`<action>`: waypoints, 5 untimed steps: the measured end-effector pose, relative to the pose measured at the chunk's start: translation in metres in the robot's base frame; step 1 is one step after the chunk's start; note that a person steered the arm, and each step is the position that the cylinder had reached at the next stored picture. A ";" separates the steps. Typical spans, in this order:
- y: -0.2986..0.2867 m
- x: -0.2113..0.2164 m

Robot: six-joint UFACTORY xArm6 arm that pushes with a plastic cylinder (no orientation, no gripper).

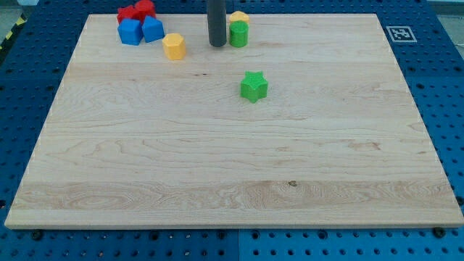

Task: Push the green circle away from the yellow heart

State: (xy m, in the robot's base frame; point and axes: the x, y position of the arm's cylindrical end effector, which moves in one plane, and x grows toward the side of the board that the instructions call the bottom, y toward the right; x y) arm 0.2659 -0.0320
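The tip is set just left of the green circle, which touches the yellow heart near the bench's top edge; the approach seems done, a downward-right push is judged next, and no jaws are carried by the end effector

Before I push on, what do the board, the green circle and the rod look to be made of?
The board looks like pale wood with a matte finish: grain lines and a small knot show. The green circle looks like painted wood or plastic, in solid, even colour; I cannot tell which. The rod above my tip, just to the circle's left in the view, is smooth and dark grey, perhaps plastic or metal.
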 end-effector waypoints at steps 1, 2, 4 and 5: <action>0.000 -0.022; 0.002 -0.035; 0.056 -0.035; 0.066 -0.033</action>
